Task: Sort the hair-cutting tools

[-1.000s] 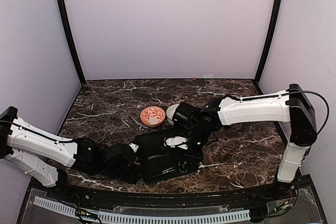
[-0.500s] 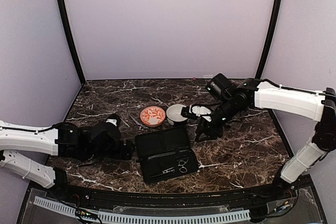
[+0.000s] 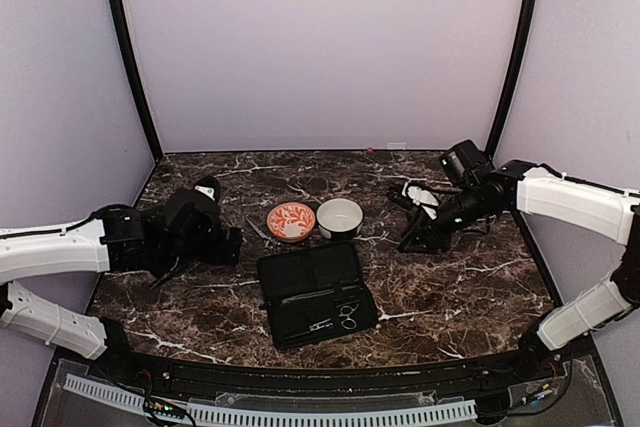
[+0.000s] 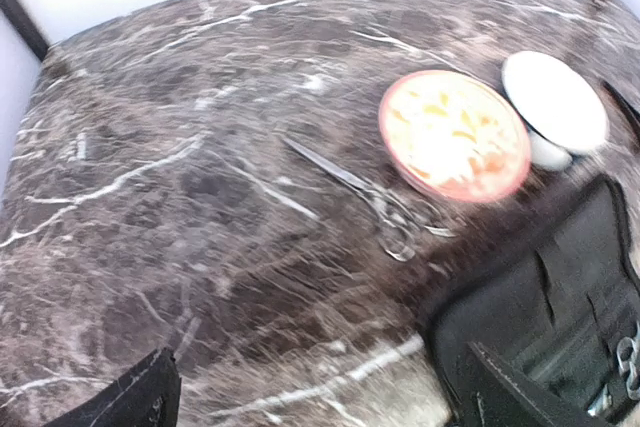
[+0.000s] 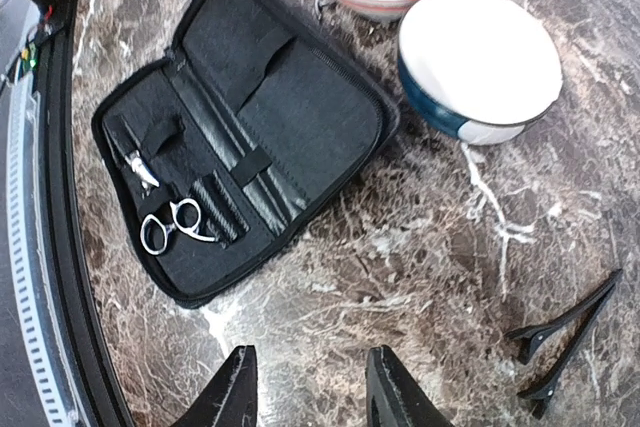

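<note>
Silver ring-handled scissors (image 5: 172, 224) sit in the open black case (image 5: 310, 117). A blurred second pair (image 4: 350, 179) lies on the table (image 4: 150, 197) beside the orange bowl (image 4: 455, 137). The left pincer (image 4: 320, 402) gapes wide and empty. The right pincer (image 5: 310, 387) is half-open, also empty.

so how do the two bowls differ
The orange bowl has a white leafy pattern inside; the white bowl is plain inside with a dark blue outer wall. The orange bowl looks shallower, the white bowl deeper. Scissors lie beside the orange bowl, not the white bowl. Both stand upright, empty, side by side.
</note>
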`<act>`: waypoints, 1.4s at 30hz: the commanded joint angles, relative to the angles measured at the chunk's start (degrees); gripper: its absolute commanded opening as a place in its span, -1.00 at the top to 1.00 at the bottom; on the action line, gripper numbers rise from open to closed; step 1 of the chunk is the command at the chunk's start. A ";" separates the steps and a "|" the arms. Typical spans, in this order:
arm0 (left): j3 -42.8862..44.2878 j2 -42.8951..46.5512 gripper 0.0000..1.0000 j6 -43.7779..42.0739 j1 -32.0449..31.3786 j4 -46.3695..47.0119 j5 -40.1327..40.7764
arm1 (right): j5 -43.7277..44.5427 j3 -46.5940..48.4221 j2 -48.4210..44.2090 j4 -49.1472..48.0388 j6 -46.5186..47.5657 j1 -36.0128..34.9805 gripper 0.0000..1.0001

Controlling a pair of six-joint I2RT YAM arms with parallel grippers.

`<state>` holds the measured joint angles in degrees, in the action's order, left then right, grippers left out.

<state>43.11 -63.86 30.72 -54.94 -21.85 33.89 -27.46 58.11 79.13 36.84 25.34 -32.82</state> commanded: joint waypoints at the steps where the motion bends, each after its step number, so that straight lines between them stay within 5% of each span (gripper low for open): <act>1: 8.05 -5.72 -0.98 -0.68 9.19 -9.10 -4.17 | -5.64 0.08 0.03 -4.23 -1.01 3.17 0.27; 9: 12.54 -13.68 -0.98 -8.23 11.67 -1.43 -10.02 | -5.29 -3.54 1.43 -7.81 -0.65 4.99 0.26; 14: 17.53 -18.90 -0.98 6.74 14.60 -8.88 -1.77 | -5.87 -2.26 0.09 -6.97 -0.50 5.83 0.25; 16: 22.28 -23.30 -0.98 10.15 18.39 -15.07 -7.50 | -6.21 -1.53 -1.05 -5.44 1.68 5.84 0.12; 19: 24.55 -29.34 -0.92 0.53 23.36 -10.55 -23.49 | -5.98 -1.04 -1.92 -5.48 2.69 5.84 -0.08; 22: 26.07 -34.91 -0.50 3.02 25.91 -9.52 -32.04 | -5.81 -0.83 -1.21 -5.16 2.81 5.84 -0.09; 25: 26.14 -37.78 -0.35 6.29 26.10 -5.24 -37.17 | -5.51 -2.54 -1.67 -6.24 3.24 5.84 -0.09; 42: 24.37 -41.90 -0.26 20.48 25.52 2.43 -35.80 | -5.11 -2.77 0.13 -6.17 4.47 5.76 -0.08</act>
<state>68.45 -105.03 48.31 -28.97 -20.27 -2.11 -31.94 55.24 78.81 31.31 29.32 -27.31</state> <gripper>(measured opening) 0.638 0.542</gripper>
